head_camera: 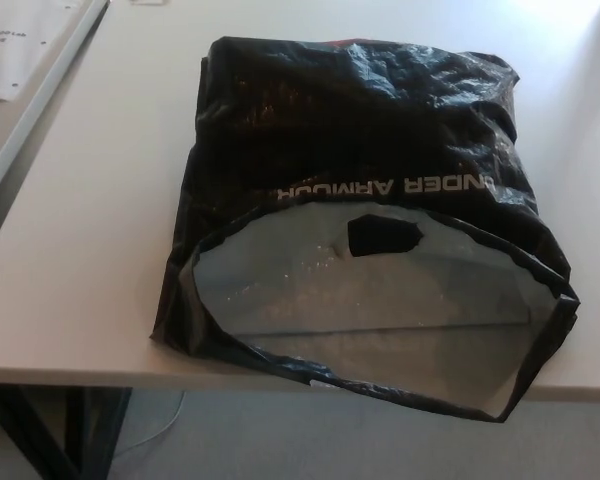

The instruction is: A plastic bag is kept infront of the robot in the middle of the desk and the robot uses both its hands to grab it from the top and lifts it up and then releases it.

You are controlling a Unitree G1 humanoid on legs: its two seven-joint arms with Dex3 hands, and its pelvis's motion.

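A black plastic bag [360, 130] with white lettering lies flat on the pale desk [100, 250] in the head view. Its mouth faces me and gapes open at the desk's near edge, showing a grey inner lining [380, 300] and a cut-out handle hole [383, 236]. The lower right corner of the mouth hangs slightly past the desk edge. Neither of my hands shows in the picture.
A second table with a sheet of paper [20, 45] abuts the desk at the upper left. Below the near edge I see grey floor [280, 440] and dark desk legs [70, 430] at the lower left. Bright glare falls on the desk's far right.
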